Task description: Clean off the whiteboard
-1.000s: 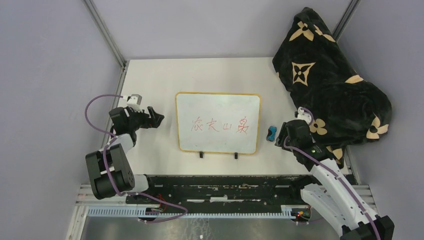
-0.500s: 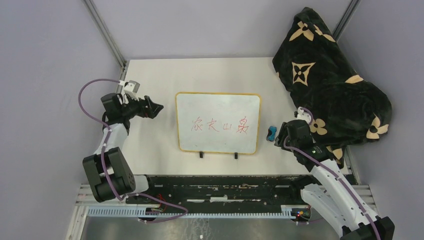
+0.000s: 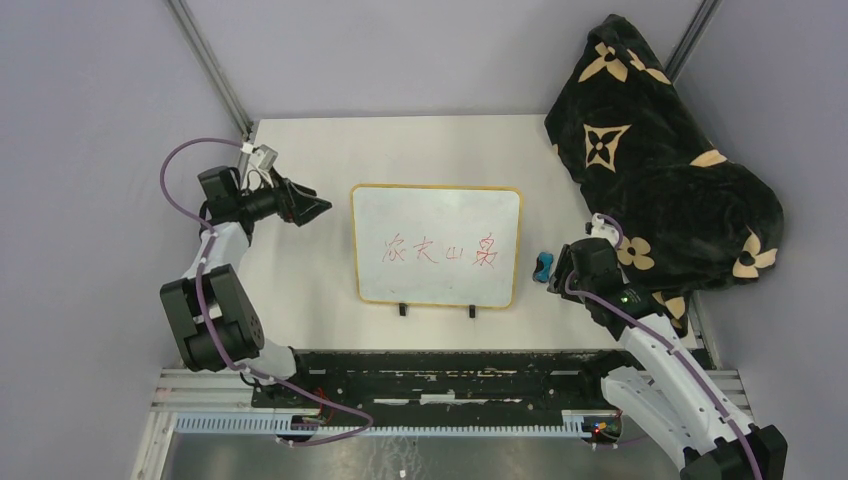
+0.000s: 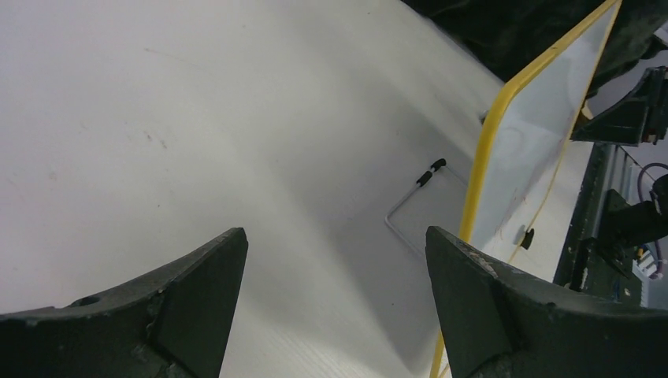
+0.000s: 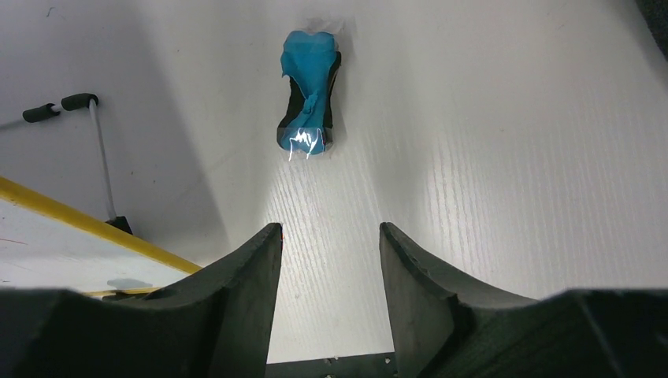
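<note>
The whiteboard [image 3: 436, 245], white with a yellow frame and red handwriting across its middle, stands propped up at the table's centre. Its yellow edge [image 4: 482, 157] and wire stand show in the left wrist view. My left gripper [image 3: 318, 208] hovers open just off the board's upper left corner, with nothing between its fingers [image 4: 197, 299]. A small blue-black eraser [image 3: 542, 267] lies right of the board. My right gripper [image 3: 560, 268] stands open beside it, empty; the eraser [image 5: 309, 94] sits ahead of the fingertips [image 5: 264, 260] in the right wrist view.
A black blanket with tan flower patterns [image 3: 660, 170] is heaped at the table's right side. Grey walls enclose the table. The black rail [image 3: 440, 375] holding the arm bases runs along the near edge.
My left arm has swung up and away from me, its gripper now pointing at the board's upper left corner. The right gripper has barely moved.
</note>
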